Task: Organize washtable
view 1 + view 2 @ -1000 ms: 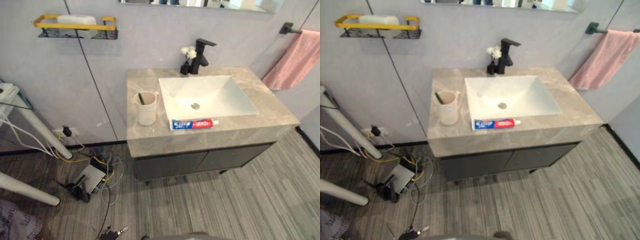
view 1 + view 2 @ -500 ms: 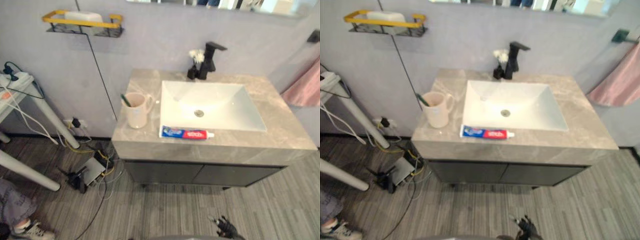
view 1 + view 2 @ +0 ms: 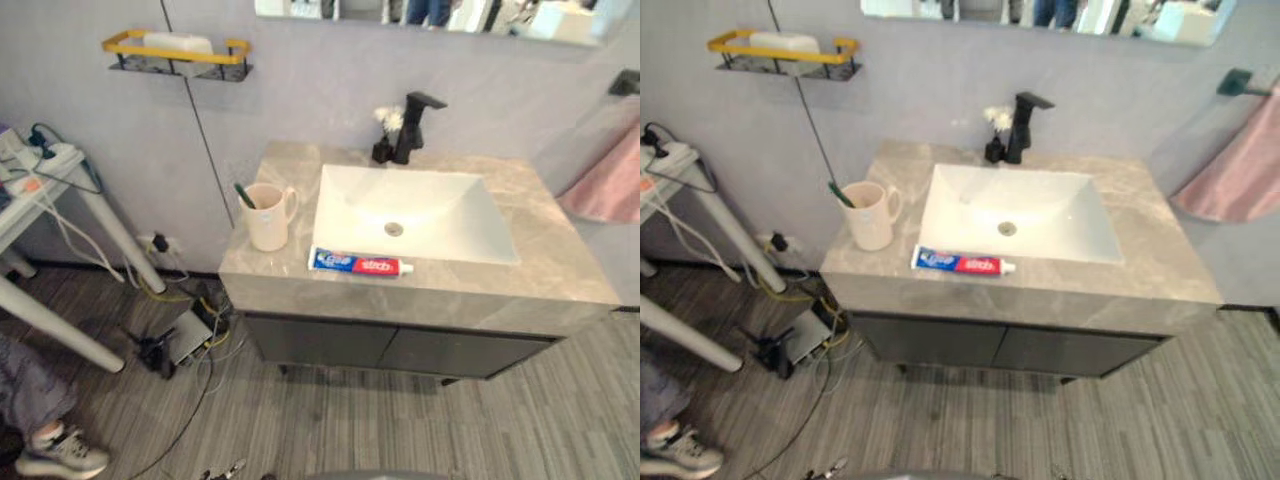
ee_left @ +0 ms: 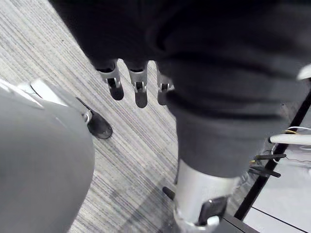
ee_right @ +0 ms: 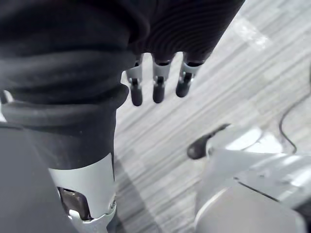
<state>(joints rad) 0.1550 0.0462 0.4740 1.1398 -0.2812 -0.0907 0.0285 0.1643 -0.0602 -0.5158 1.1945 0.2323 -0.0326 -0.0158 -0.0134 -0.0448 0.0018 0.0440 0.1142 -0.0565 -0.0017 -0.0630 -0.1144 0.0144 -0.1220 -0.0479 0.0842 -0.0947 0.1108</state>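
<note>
Left eye view: a grey stone countertop (image 3: 560,265) is seen against the wall, with a white rectangular basin (image 3: 445,215) sunk into its middle and a dark cabinet (image 3: 400,348) beneath it. On the countertop to the left of the basin a beige cup (image 3: 267,218) is stood upright, its handle turned toward the basin. A green toothbrush (image 3: 244,195) is held in the cup, leaning toward the wall side with its end above the rim. A toothpaste tube (image 3: 358,264) is laid flat along the front strip of the countertop, just in front of the basin and just beside the cup, its cap pointed to the right.

Behind the basin a black faucet (image 3: 416,124) is mounted, and a small dark vase with white flowers (image 3: 384,136) is set touching its left side. On the wall to the left a yellow-railed shelf (image 3: 205,58) is fixed, and a white bar-shaped item (image 3: 178,42) is lying in it. A pink towel (image 3: 610,180) is hung at the right. A person's shoe (image 3: 60,455) is seen on the floor at lower left.

In the wrist views the left hand (image 4: 140,87) and the right hand (image 5: 158,82) are each seen over the striped floor, fingers straight and relaxed, nothing held. Both are kept well apart from the cup, the toothbrush and the toothpaste tube.
</note>
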